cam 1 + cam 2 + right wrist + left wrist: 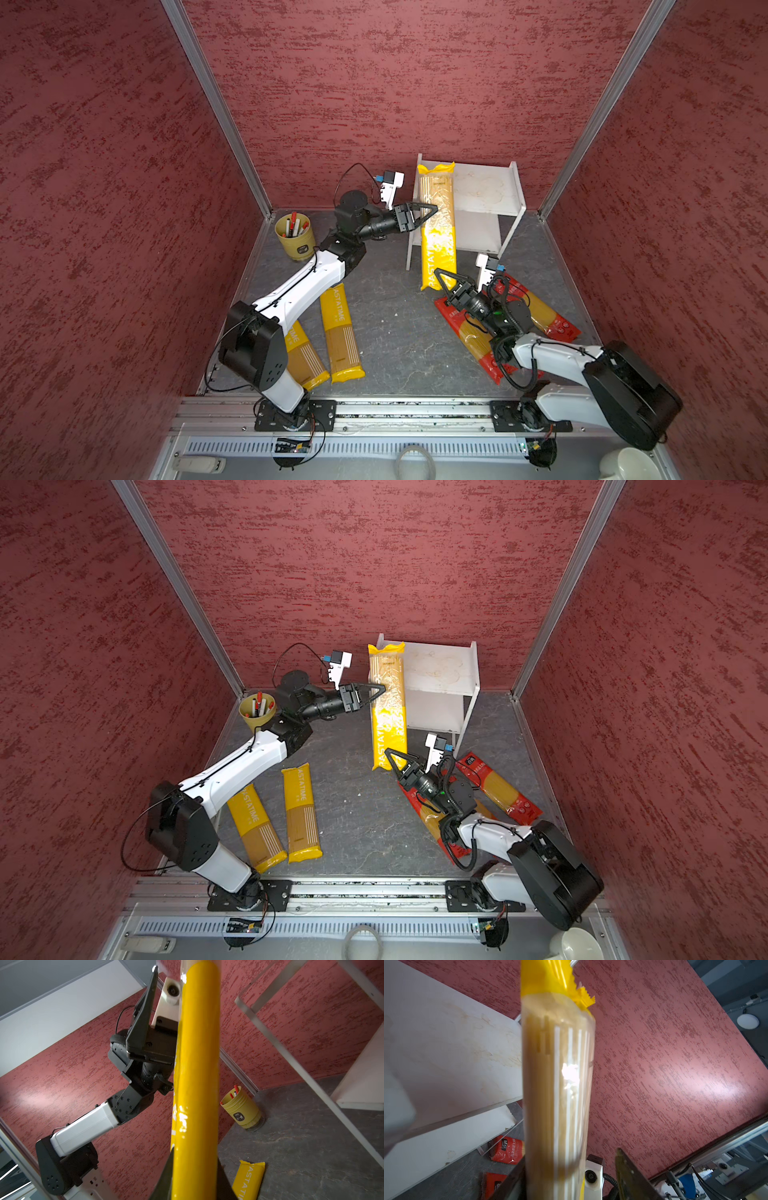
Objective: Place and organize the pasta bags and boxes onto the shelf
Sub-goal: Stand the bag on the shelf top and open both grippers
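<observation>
- Held tilted in the air over the left edge of the shelf (486, 187) is one yellow pack (438, 232). Its tan striped end points to the back wall and its yellow end juts out past the front edge.
- White lettering runs up that pack's yellow part. PASTAT can be read in both top views; the last letters are lost in glare.
- The right gripper (451, 279) is clamped on the jutting yellow end. In the right wrist view both fingers (164, 1178) press against the pack's sides.
- The left gripper (432, 210) reaches in from the side at the tan stretch with its jaws apart. In the left wrist view one finger lies along the pack and the other stands clear of it, red wall showing between.
- Two more yellow packs (301, 812) lie side by side on the dark tabletop (395, 332) by the left arm. The one nearer the middle reads PASTATIME in a top view; its neighbour (255, 833) bears the same word and is partly under the arm.
- Several red packs (540, 311) lie on the tabletop in front of the shelf, beside and beneath the right arm. Spaghetti shows through their clear middles. Each has a small black tag and white print, too small to read.
- A yellow-green cup (295, 239) of red-capped pens stands near the rear left corner. Its dark square badge is unreadable.
</observation>
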`<state>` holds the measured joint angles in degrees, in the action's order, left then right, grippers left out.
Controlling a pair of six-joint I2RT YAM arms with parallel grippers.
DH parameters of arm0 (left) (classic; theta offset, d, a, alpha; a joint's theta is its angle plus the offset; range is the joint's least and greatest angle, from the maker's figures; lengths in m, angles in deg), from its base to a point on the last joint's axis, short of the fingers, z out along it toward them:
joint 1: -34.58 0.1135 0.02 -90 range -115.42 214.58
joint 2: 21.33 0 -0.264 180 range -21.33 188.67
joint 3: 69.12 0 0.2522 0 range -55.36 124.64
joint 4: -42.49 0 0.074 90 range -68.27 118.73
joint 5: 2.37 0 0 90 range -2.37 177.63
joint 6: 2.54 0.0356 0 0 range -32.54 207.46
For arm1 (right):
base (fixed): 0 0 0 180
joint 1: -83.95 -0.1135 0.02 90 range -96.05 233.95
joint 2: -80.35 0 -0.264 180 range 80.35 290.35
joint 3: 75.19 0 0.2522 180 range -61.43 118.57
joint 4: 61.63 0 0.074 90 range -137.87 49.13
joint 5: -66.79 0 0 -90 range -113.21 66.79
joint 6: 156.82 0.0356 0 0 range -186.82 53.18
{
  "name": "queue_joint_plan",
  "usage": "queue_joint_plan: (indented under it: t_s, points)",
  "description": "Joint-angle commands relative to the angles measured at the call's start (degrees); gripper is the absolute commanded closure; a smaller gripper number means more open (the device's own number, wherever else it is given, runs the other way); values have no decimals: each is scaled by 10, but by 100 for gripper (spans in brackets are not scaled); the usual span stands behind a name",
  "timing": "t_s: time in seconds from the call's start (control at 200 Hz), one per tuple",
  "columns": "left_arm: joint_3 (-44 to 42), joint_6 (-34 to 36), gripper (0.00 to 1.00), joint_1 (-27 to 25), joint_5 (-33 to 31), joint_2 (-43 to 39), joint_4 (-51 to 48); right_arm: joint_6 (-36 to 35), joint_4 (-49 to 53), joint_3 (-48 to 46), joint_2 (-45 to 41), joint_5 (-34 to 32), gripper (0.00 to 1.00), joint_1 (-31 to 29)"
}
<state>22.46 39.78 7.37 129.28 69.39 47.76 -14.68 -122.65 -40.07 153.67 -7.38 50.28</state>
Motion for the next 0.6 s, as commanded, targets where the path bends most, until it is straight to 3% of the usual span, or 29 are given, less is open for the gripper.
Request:
queue_joint_plan:
  t_s: [0.0,0.25,0.511,0.591]
  points:
    - [-48,-17,32,30,-51,-48,-19,17,-8,76,-34,-74,100,9]
    - [-160,23,29,45,-113,-151,-47,118,263,244,-41,-158,100,37]
    - [-219,17,29,22,-131,-179,-40,168,475,437,36,-73,100,65]
    - [-224,10,29,18,-132,-174,-35,195,505,457,54,-42,91,80]
